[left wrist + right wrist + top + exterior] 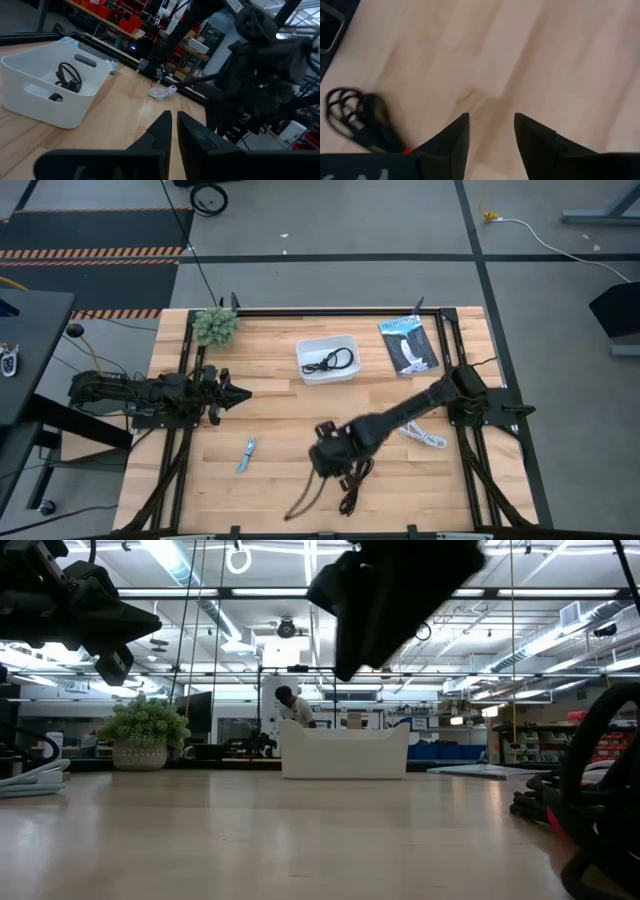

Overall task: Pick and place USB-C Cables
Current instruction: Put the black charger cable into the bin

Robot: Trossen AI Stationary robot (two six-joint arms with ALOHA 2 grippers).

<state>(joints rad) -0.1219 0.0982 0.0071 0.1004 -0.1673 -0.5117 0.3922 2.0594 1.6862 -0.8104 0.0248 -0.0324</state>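
Note:
My right gripper (338,468) hovers open over the table's near middle, its fingers (490,127) pointing down at bare wood. A black USB-C cable bundle with a red tie (360,122) lies flat on the table just beside one finger (352,488). It looms at the right of the low view (585,805). A second black cable (330,361) lies inside the white tray (303,368). The white cable (426,438) lies on the table under the right arm. My left gripper (238,392) waits shut at the table's left (173,122).
A flat black-and-blue packet (408,345) lies right of the tray. A small potted plant (215,327) stands at the far left corner. A small blue-and-silver object (247,455) lies on the near left wood. Black frame rails (452,340) border the table.

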